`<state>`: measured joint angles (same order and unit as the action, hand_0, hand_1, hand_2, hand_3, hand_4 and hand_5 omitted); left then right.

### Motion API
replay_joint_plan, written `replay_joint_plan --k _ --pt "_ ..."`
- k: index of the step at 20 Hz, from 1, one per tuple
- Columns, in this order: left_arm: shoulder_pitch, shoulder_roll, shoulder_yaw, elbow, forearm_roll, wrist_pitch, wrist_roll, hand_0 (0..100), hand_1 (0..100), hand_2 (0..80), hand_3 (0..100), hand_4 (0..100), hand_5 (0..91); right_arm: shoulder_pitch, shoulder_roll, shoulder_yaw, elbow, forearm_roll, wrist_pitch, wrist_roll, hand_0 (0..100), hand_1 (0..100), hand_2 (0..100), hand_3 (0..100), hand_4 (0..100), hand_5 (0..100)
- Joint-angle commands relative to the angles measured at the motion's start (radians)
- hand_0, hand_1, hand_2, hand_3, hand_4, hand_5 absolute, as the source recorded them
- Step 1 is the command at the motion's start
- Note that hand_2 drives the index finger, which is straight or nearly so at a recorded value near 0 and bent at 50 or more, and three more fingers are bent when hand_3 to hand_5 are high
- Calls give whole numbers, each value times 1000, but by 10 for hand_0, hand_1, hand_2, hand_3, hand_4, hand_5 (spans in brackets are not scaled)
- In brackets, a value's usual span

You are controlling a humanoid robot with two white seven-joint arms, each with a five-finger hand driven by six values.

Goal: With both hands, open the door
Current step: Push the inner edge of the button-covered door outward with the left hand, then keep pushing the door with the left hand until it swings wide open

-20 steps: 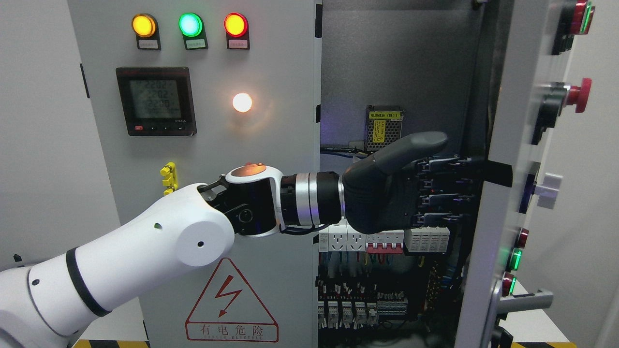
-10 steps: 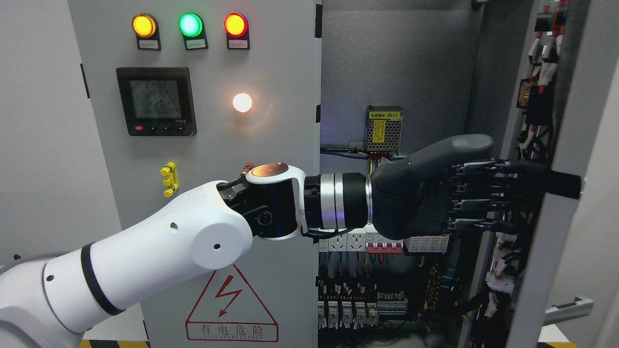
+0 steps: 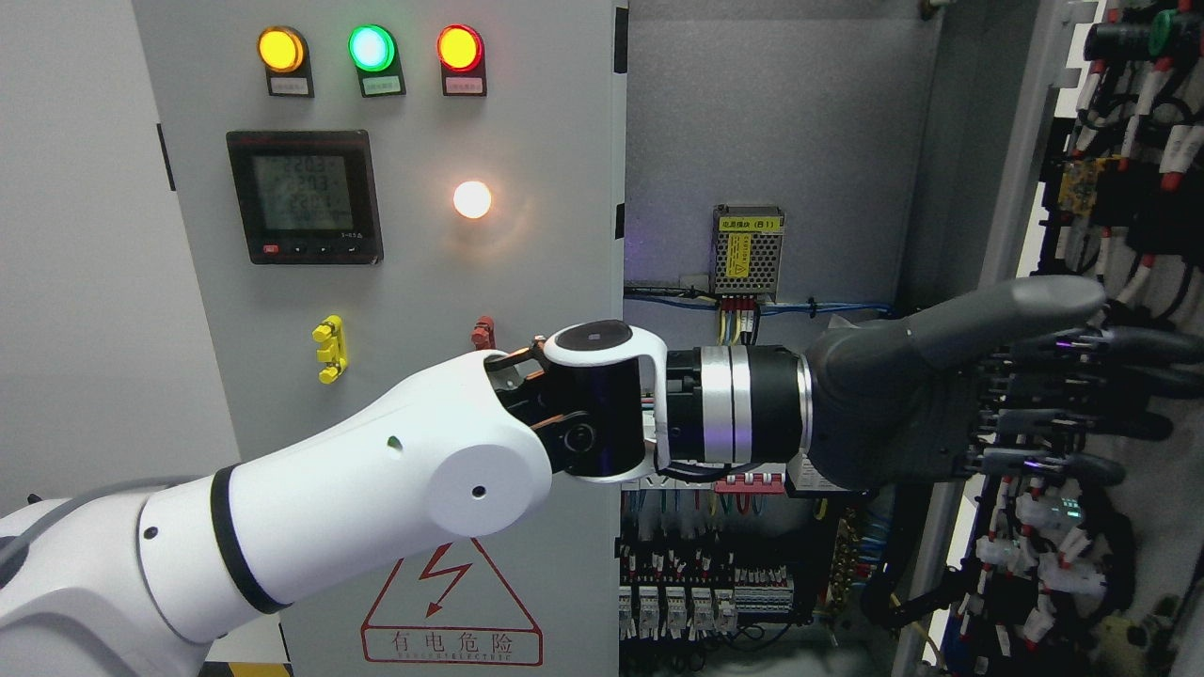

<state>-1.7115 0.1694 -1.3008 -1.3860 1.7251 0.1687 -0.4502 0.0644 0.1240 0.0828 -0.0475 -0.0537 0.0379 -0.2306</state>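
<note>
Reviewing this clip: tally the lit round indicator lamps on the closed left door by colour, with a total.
Yellow lamp: 1
Green lamp: 1
Red lamp: 1
White lamp: 1
Total: 4

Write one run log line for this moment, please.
left dark grey hand: fingers extended, flat against inner wired side of grey right cabinet door | door: swung wide open | right hand: not in view
</note>
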Motion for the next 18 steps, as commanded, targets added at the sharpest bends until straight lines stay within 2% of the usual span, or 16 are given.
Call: replay_joint_plan --k 1,12,18 --pt "-4 -114 -11 -13 -1 0 42 120 389 0 0 0 0 0 0 0 0 0 0 1 120 389 0 0 0 0" --pt "-4 -217 -11 1 -13 -11 88 120 389 0 0 0 0 0 0 0 0 0 0 1 120 389 0 0 0 0" --pt "-2 -238 -11 7 -12 -14 231 120 389 0 0 0 0 0 0 0 0 0 0 1 120 389 0 0 0 0"
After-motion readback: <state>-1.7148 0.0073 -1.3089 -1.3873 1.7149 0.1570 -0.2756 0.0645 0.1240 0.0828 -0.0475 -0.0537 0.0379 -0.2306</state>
